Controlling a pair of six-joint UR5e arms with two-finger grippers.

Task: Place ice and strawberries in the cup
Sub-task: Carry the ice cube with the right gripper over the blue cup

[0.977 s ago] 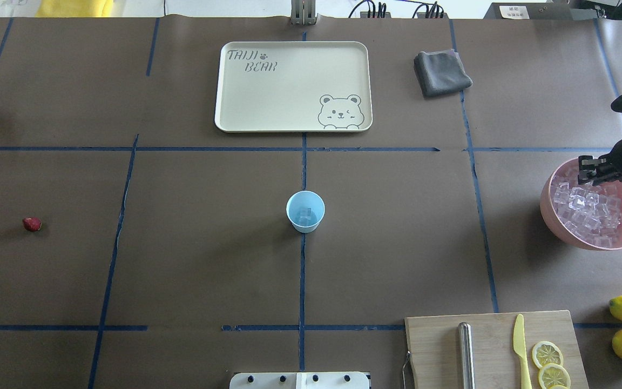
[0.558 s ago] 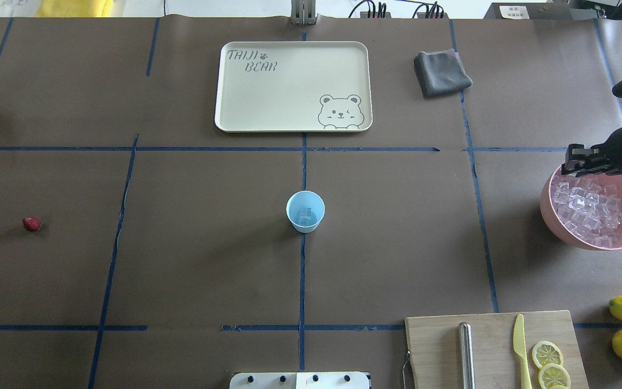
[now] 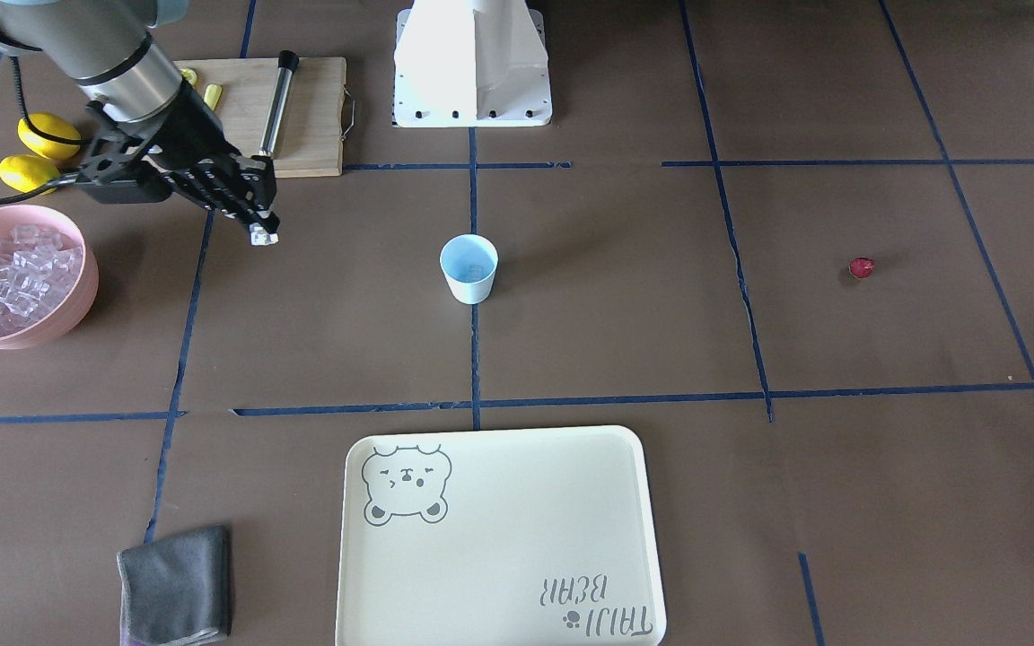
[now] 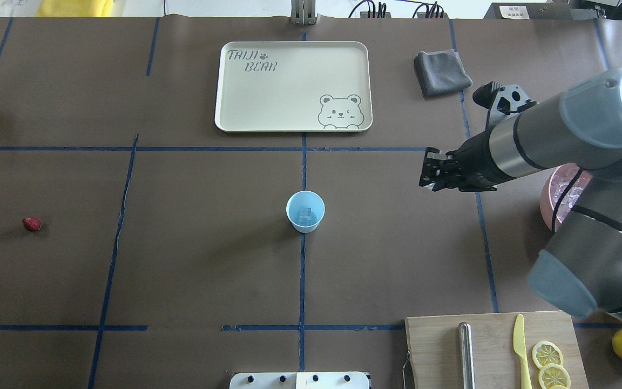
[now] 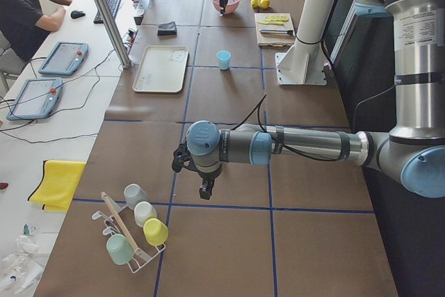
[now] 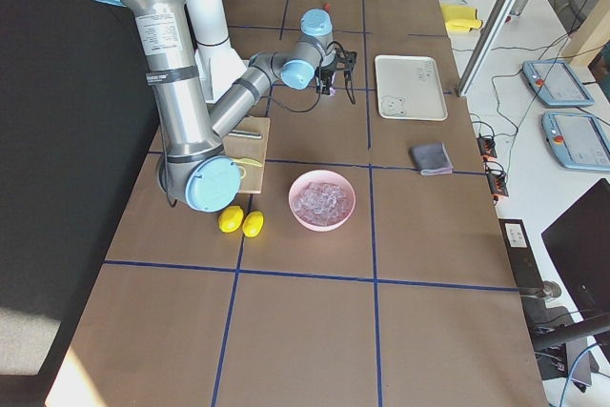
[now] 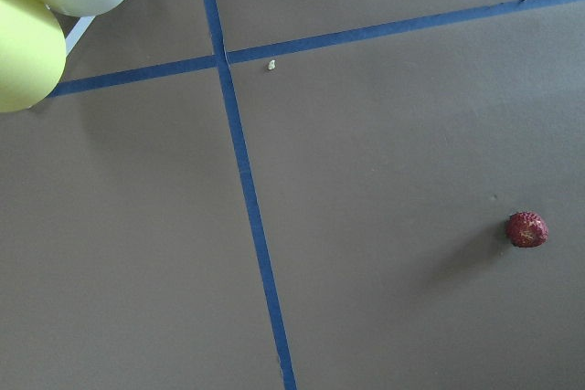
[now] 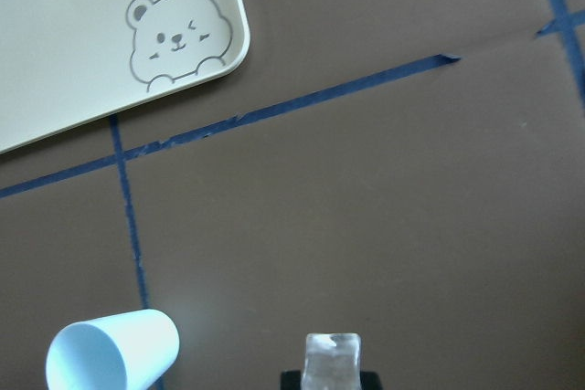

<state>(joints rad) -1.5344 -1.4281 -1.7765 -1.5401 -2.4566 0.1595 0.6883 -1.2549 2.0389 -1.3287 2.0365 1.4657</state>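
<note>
1. Right pincer (image 3: 261, 230): clenched on one ice cube (image 8: 333, 355), raised above the bench (image 4: 208, 259), between the pink bowl (image 3: 77, 309) and the cup (image 4: 305, 211), well apart from both.
2. Left pincer (image 5: 206, 191): shown only in the side view, so cannot tell whether clenched or released. Hangs over the far left end of the bench, with the strawberry (image 7: 526, 229) below its wrist camera.
3. Cup: upright at mid-bench on the blue tape line, with a little ice (image 4: 304, 215) already inside.
4. Heap of ice (image 3: 10, 278): piled in the pink bowl at the robot's right end. Strawberry alone on bare bench, well apart from the cup.
5. Probably mid-carry of another cube towards the cup; berry step not yet begun.
6. Cube handling, as a judgement: hard, light, glassy and likely slippery. Best pinched across two flat opposite faces, as now, and let go low over the rim to avoid a bounce or tipping the light plastic cup.
7. Berry handling, likewise: small, soft, easily bruised, prone to roll. Best taken from above across its widest part, with a gentle squeeze.
</note>
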